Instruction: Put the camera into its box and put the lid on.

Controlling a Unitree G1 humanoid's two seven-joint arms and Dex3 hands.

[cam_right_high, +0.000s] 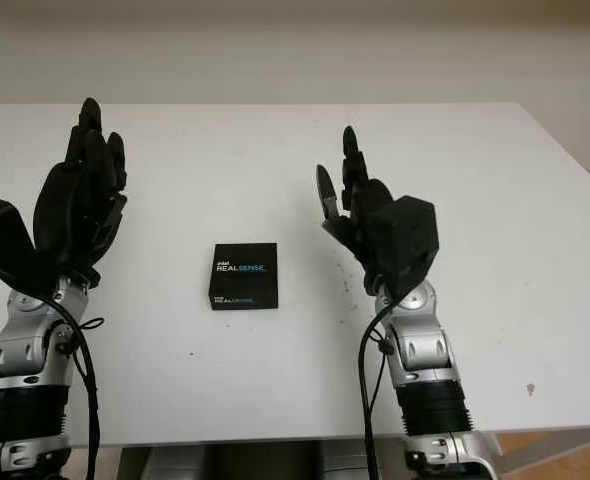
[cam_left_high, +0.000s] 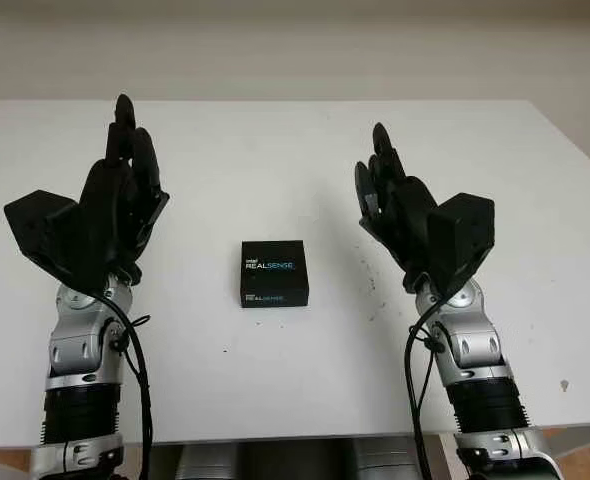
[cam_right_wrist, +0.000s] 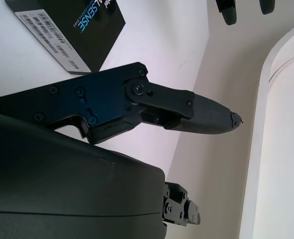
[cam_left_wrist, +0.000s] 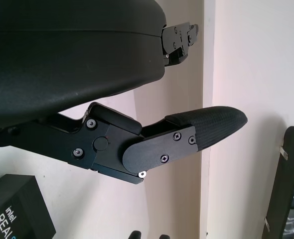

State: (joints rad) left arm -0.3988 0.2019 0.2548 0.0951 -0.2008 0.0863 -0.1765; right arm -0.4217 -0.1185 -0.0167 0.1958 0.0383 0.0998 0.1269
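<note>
Apparently we are at the end of the job, or close to it. Our box [cam_left_high: 274, 272] sits shut on the white bench [cam_left_high: 305, 160], its black lid printed with the RealSense name lying flush on top, midway between our two arms. We see no loose camera on the bench, so we judge it is inside already, though we cannot check this through the lid. Our left hand [cam_left_high: 122, 195] is raised above the bench, well apart from the box on its left side, open and holding nothing. Our right hand [cam_left_high: 393, 200] is raised likewise on the other side, also open and empty. Neither touches the box. What may be left, as we judge it, is only to lower both arms.
</note>
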